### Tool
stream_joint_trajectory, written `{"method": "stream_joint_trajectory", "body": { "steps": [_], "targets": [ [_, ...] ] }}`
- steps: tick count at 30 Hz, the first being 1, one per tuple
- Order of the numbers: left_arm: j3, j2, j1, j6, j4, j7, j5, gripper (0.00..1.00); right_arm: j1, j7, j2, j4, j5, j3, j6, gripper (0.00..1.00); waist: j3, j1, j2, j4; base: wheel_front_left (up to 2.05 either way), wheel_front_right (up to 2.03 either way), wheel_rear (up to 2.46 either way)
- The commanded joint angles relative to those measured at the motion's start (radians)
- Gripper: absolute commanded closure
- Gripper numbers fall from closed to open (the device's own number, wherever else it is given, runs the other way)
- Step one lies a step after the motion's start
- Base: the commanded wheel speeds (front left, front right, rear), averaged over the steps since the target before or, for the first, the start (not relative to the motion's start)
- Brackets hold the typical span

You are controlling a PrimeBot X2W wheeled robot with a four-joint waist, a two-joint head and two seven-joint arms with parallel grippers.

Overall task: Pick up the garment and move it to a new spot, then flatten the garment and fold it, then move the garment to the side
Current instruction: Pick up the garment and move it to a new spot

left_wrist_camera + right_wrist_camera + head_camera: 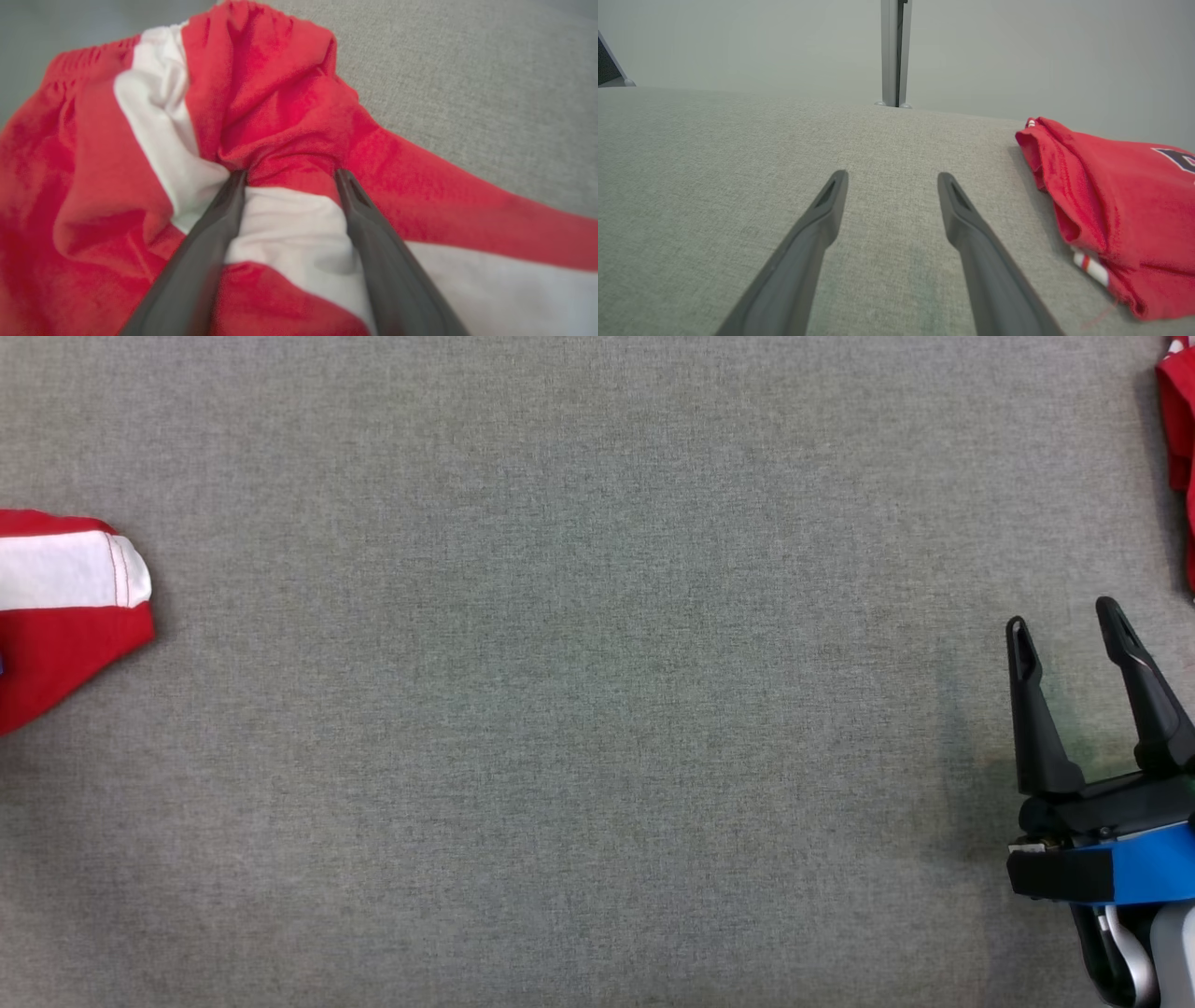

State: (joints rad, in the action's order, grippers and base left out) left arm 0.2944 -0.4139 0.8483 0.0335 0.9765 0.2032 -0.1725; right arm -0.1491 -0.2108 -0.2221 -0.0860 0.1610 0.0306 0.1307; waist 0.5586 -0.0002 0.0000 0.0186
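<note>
The garment (65,607) is red with a broad white stripe and lies at the far left edge of the head view. In the left wrist view the garment (280,93) is rumpled, with an elastic waistband at the top. My left gripper (289,175) is open, its fingertips pressed into the cloth, and a ridge of red fabric bunches up just past them. My right gripper (1064,616) hovers open at the lower right of the head view, over bare table. In its own wrist view the right gripper (892,175) has nothing between its fingers.
The grey cloth-covered table (597,709) stretches between the two arms. A second red garment (1178,420) with a dark print (1111,200) lies at the table's far right, seen folded to the right of my right fingers. A grey post (894,51) stands beyond the table's far edge.
</note>
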Motion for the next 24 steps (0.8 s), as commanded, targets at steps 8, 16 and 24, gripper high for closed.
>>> {"method": "stream_joint_trajectory", "body": {
  "steps": [8, 16, 24],
  "targets": [
    [0.0, 0.012, -0.04, 0.006, 0.056, 0.045, -0.024, 1.0, -0.011, -0.006, 0.01, 0.019, 0.007, -0.012, 0.0, 0.0, -0.024, 0.0002, 0.0, -0.017, 0.0, 0.0, 0.0],
    [-0.05, -0.027, 0.01, 0.034, -0.028, -0.13, 0.012, 1.0, -0.017, -0.024, 0.034, 0.073, 0.013, -0.027, 0.0, 0.0, -0.088, 0.0002, 0.0, -0.028, 0.0, 0.0, 0.0],
    [-0.153, -0.011, 0.079, 0.075, -0.137, -0.294, 0.055, 1.0, -0.02, -0.045, 0.074, 0.154, 0.027, -0.062, 0.0, 0.0, -0.203, 0.0002, 0.0, -0.057, 0.0, 0.0, 0.0]
  ]
}}
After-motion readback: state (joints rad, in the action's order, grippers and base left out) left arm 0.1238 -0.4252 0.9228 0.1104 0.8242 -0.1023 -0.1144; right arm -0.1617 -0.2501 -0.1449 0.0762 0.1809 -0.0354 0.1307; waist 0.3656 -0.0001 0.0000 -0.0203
